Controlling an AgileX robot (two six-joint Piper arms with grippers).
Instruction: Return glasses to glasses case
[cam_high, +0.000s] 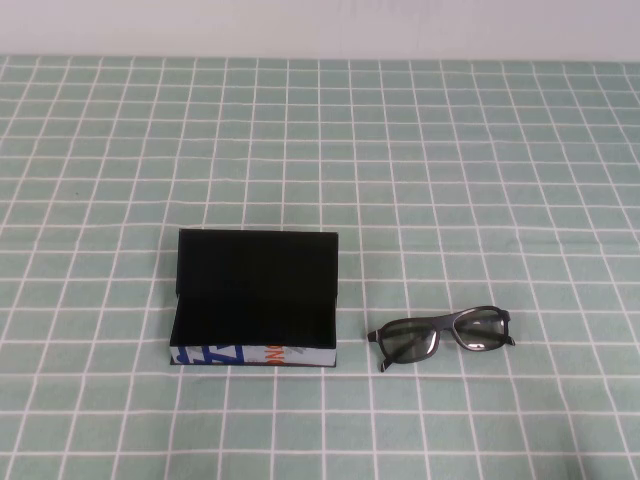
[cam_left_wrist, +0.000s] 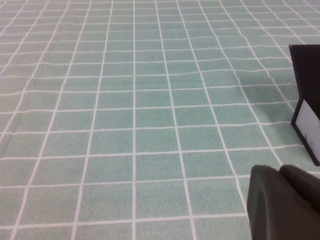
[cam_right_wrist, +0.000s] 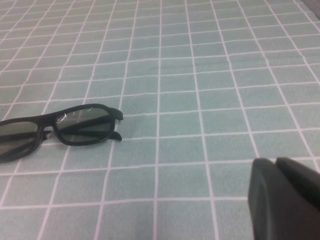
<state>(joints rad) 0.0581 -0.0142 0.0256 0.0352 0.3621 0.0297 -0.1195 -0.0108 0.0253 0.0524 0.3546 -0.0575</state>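
High view: glasses (cam_high: 442, 336) beside open glasses case (cam_high: 256, 300); grippers unseen.

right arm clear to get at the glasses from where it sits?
Probably yes. The glasses lie folded on the tablecloth, apart from the open glasses case. Only bare cloth separates them from the right gripper. The left gripper sits beside the case.

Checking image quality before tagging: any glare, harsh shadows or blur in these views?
High view: even light, glasses case interior very dark. Right wrist view: small glint on the glasses, right gripper a blurred dark shape. Left wrist view: left gripper equally blurred, tablecloth evenly lit.
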